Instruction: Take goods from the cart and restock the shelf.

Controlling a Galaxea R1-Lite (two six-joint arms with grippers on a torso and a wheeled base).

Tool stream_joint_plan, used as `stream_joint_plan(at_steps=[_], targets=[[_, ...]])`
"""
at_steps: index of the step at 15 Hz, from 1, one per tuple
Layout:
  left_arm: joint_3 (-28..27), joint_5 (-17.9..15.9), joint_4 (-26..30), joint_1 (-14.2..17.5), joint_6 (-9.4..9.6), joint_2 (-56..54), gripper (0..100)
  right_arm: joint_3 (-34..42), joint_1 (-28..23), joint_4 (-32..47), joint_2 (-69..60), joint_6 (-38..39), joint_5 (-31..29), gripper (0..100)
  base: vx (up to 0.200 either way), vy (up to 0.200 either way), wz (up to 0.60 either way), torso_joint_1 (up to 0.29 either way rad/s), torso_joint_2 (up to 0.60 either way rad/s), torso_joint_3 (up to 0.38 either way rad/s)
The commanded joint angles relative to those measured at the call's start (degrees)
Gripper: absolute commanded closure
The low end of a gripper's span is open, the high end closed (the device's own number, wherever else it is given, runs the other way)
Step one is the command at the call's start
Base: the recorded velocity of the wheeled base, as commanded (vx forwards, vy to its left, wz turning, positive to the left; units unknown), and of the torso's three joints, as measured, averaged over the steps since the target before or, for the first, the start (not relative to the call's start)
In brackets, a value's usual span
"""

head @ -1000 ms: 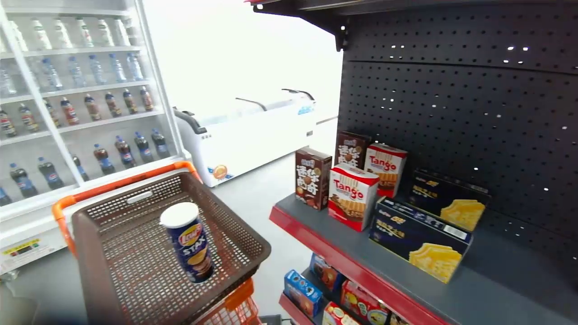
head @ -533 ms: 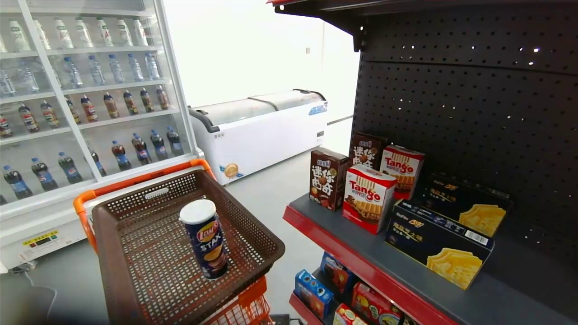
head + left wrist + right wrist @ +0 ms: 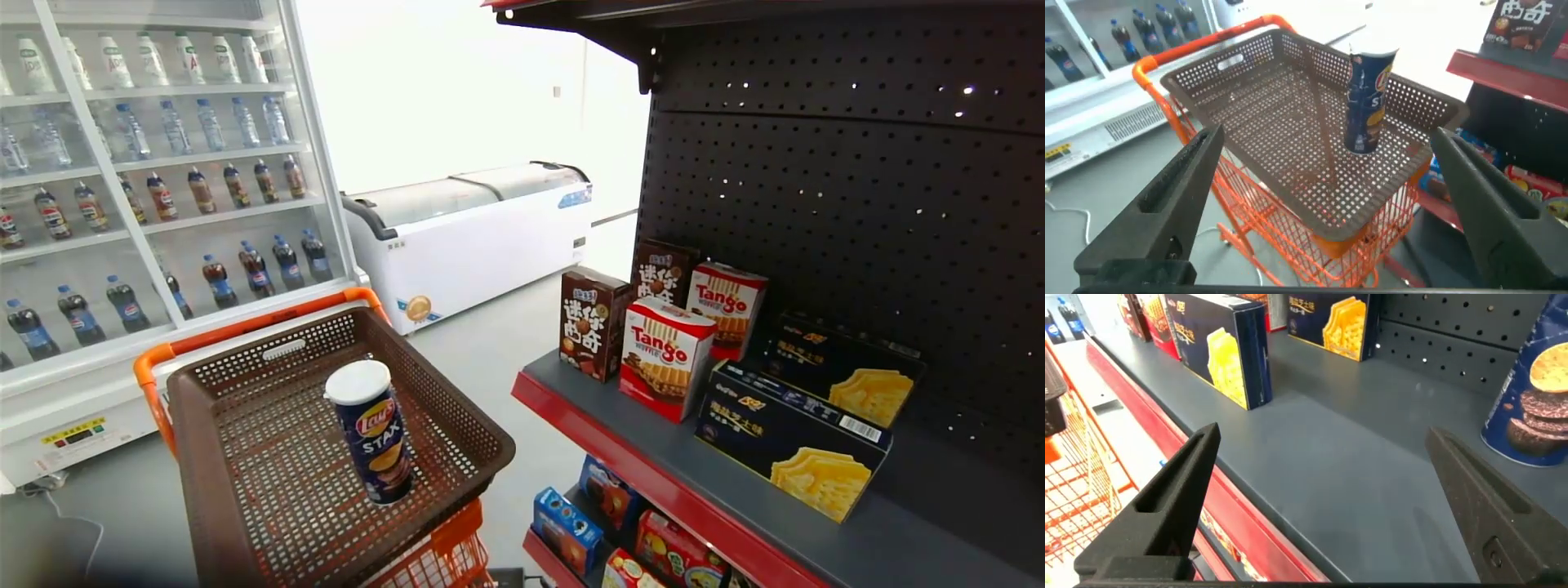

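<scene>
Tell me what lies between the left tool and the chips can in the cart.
Only the near rim and bare mesh floor of the brown basket. The left wrist view shows the open left tool facing the upright chips can, no other goods between.

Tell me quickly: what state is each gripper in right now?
Left gripper: jaws open, holding nothing, outside the cart basket.
Right gripper: jaws open, holding nothing, over the shelf.
</scene>
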Motion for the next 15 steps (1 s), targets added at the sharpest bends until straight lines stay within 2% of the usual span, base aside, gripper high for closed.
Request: stream_joint_plan(at_steps=[1, 3, 4, 7, 9, 10, 12, 15], targets=[[-7.9, -0.3, -0.1, -0.2, 0.2, 20.9, 0, 0.0, 0.0, 0.0, 0.1, 0.0, 0.0, 0, 0.0, 0.0, 0.0, 0.0, 0.0, 0.0], [-7.8, 0.5, -2.3, 0.1, 0.81, 26.8, 0, 0.0, 0.0, 0.0, 0.1, 0.0, 0.0, 0, 0.0, 0.0, 0.0, 0.0, 0.0, 0.0], [-7.5, 0.3, -5.9, -0.3, 1.07, 31.3, 0, 0.0, 0.0, 0.0, 0.1, 0.0, 0.0, 0, 0.0, 0.0, 0.0, 0.0, 0.0, 0.0], [-7.8, -0.2, -10.2, -1.6, 1.34, 39.9, 0, 0.0, 0.0, 0.0, 0.1, 0.0, 0.0, 0, 0.0, 0.0, 0.0, 0.0, 0.0, 0.0], [-7.0, -4.2, -15.4, -2.4, 1.43, 44.8, 0, 0.0, 0.0, 0.0, 0.1, 0.0, 0.0, 0, 0.0, 0.0, 0.0, 0.0, 0.0, 0.0], [-7.0, -4.7, -16.4, -2.9, 1.43, 46.6, 0, 0.0, 0.0, 0.0, 0.1, 0.0, 0.0, 0, 0.0, 0.0, 0.0, 0.0, 0.0, 0.0], [-7.0, -4.7, -22.0, -5.3, 1.43, 52.5, 0, 0.0, 0.0, 0.0, 0.1, 0.0, 0.0, 0, 0.0, 0.0, 0.0, 0.0, 0.0, 0.0], [-6.2, -4.7, -33.4, -6.1, 1.34, 60.9, 0, 0.0, 0.0, 0.0, 0.1, 0.0, 0.0, 0, 0.0, 0.0, 0.0, 0.0, 0.0, 0.0]])
